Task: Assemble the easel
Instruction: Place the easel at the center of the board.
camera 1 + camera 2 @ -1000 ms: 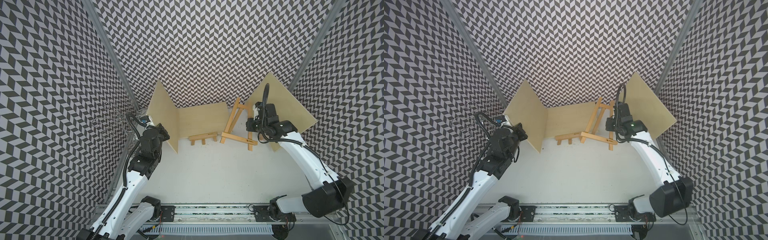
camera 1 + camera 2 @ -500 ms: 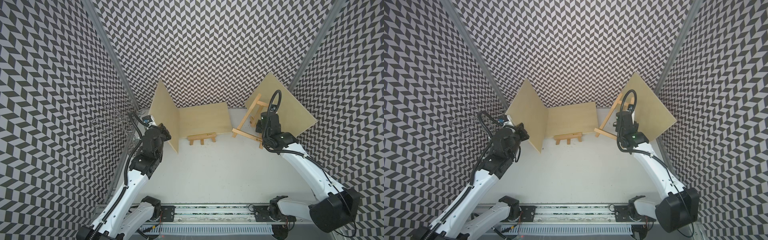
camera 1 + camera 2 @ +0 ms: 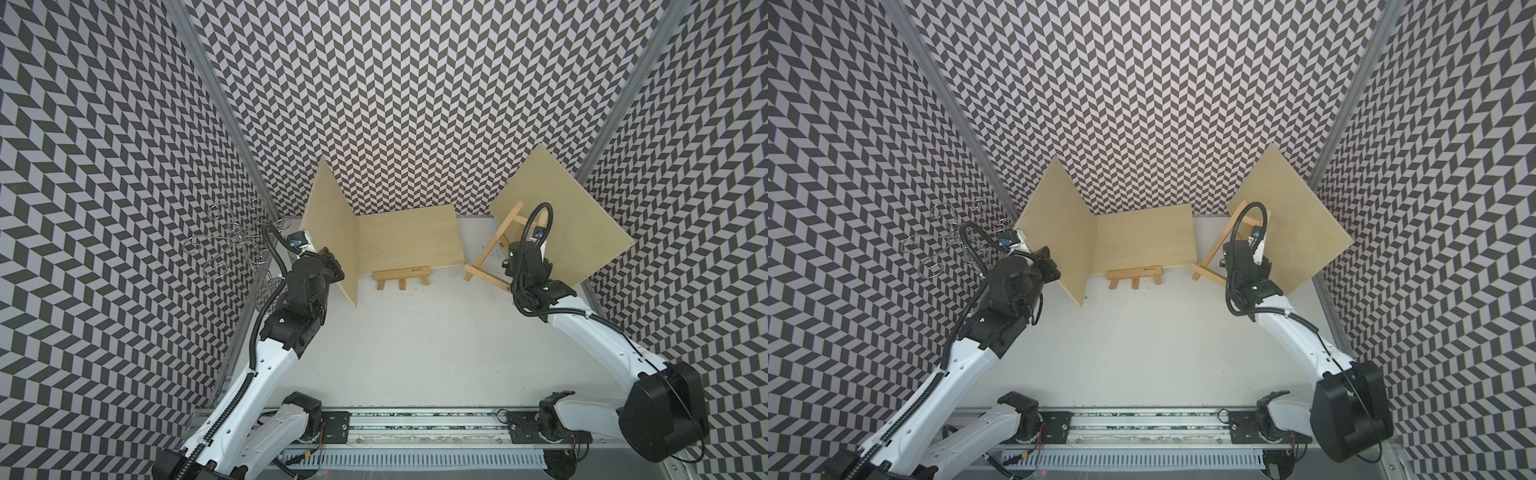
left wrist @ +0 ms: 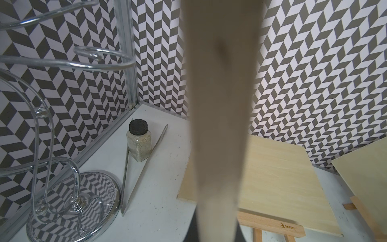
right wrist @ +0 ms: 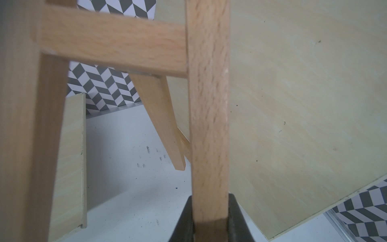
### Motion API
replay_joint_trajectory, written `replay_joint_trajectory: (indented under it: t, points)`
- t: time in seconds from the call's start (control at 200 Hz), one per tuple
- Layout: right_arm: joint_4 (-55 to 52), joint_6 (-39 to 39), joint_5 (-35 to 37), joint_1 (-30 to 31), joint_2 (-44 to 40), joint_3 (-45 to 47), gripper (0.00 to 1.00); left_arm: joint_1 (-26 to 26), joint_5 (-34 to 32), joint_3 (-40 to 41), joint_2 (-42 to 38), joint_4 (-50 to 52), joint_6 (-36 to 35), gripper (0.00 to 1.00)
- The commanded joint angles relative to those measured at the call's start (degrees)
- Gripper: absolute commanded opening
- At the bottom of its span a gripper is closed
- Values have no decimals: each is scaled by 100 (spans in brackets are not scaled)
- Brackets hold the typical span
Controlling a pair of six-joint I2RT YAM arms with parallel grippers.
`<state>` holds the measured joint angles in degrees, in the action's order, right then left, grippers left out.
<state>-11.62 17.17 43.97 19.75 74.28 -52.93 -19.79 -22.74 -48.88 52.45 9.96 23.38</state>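
My right gripper (image 5: 209, 222) is shut on one leg of the wooden A-shaped easel frame (image 5: 209, 125). It holds the frame tilted above the table at the back right, in both top views (image 3: 492, 249) (image 3: 1212, 251). A second easel stands at the near edge of the back board. My left gripper (image 4: 217, 234) is shut on the edge of an upright plywood board (image 4: 219, 104) at the back left (image 3: 330, 232) (image 3: 1059, 232).
A second plywood board (image 3: 409, 241) (image 4: 282, 178) sits at the back. A third board (image 3: 573, 224) (image 5: 293, 104) tilts by the right wall, just behind the frame. A chrome wire stand (image 4: 62, 188), a jar (image 4: 139, 144) and metal tongs (image 4: 142, 174) fill the back left corner.
My right gripper has carried the easel frame right and back, away from the second easel, up to the right board. The left arm and its board have hardly moved.
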Motion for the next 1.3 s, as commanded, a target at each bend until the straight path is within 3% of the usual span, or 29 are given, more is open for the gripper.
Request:
replay_joint_trajectory:
  t: [0.0, 0.245, 0.461, 0.526, 0.601, 0.736, 0.816, 1.037, 1.117, 1.207, 1.297]
  points:
    - [1027, 265, 380, 99, 191, 83, 0, -200, 566, -324, -49, -58, 11, 0]
    - [1311, 666, 1018, 651, 663, 670, 0, -214, 508, -306, -73, -49, 8, 0]
    - [795, 1811, 1345, 1099, 711, 1099, 0, -217, 508, -358, -69, -18, 0, 0]
    - [698, 2116, 1099, 1111, 716, 1164, 4, -218, 524, -375, -55, -4, 0, 0]
    - [690, 2339, 859, 1117, 765, 1214, 17, -223, 543, -376, -50, -5, 8, 0]
    - [430, 2547, 63, 1124, 809, 1036, 49, -236, 577, -389, -33, 8, 52, 0]
    - [12, 2744, -330, 1132, 679, 945, 59, -239, 605, -438, -7, 32, 79, 0]
    - [-1514, 3141, -914, 1143, -835, 1117, 66, -318, 640, -620, 153, 59, 136, 0]
    - [-1920, 2868, -1335, 1166, -1598, 1115, 66, -380, 639, -714, 237, 78, 173, 0]
    - [-1148, 1589, -2777, 1206, -2280, 1202, 65, -456, 673, -855, 351, 150, 305, 0]
    - [-492, 647, -4294, 1505, -2290, 929, 68, -587, 675, -1025, 495, 221, 471, 0]
